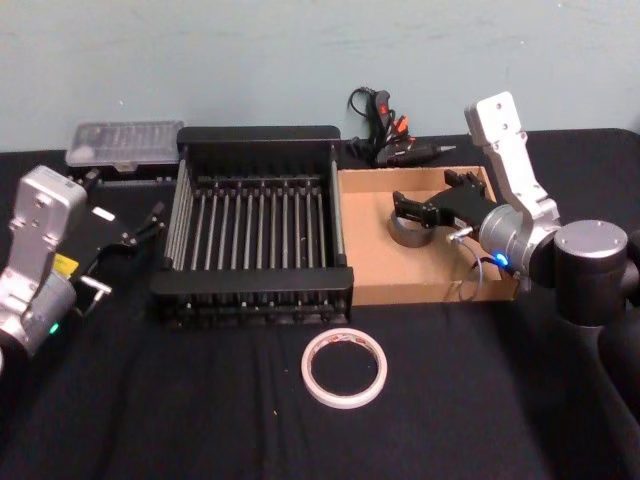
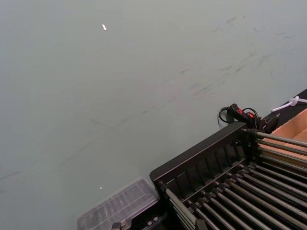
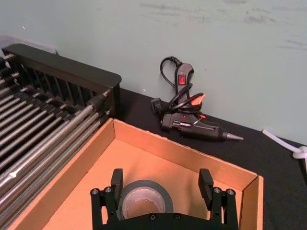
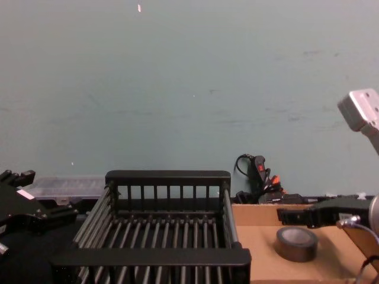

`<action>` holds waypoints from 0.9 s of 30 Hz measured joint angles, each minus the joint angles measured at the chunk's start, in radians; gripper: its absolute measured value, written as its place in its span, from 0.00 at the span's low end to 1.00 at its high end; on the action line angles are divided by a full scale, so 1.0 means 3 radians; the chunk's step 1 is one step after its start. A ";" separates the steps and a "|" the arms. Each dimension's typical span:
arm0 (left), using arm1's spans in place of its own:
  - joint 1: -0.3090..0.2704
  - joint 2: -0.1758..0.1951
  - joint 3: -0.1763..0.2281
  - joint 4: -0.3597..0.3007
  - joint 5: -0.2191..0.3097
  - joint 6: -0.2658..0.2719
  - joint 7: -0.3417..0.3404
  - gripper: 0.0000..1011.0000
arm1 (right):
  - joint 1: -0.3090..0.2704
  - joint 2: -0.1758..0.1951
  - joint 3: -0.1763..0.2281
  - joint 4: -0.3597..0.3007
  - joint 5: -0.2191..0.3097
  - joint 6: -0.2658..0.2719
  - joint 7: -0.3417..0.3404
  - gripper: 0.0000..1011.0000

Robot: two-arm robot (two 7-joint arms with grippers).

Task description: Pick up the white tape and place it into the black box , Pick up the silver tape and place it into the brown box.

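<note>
One half of your job looks done, the other not begun. Nearest you, the white tape [image 1: 345, 368] lies flat on the black cloth just in front of the black box [image 1: 253, 298], which holds nothing yet. Your left gripper [image 1: 135, 232] sits parked beside that crate's left wall; its fingers are spread. Farther back on your right, the silver tape [image 3: 142, 201] rests flat on the floor of the brown box [image 1: 368, 272], and your right gripper [image 3: 162, 183] hangs over it with its fingers spread wide on either side of the roll, not pinching it. Judged from this, the white roll is what remains.
</note>
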 joint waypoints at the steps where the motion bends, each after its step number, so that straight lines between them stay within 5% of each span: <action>1: 0.0000 0.0000 0.0000 0.0000 0.0000 0.0000 0.0000 0.99 | -0.0011 0.0003 0.0010 -0.0022 0.0006 0.0006 0.0008 0.99; 9: 0.0000 0.0000 0.0000 0.0000 0.0000 0.0000 0.0000 0.99 | -0.0207 0.0080 0.0107 -0.0399 0.0096 0.0152 0.0092 0.99; 15: 0.0000 0.0000 0.0000 0.0000 0.0000 0.0000 0.0000 0.99 | -0.0536 0.0250 0.0161 -0.0910 0.0216 0.0298 0.0197 0.99; 27: 0.0000 0.0000 0.0000 0.0000 0.0000 0.0000 0.0000 0.99 | -0.1127 0.0617 0.0188 -0.1618 0.0379 0.0219 0.0356 0.99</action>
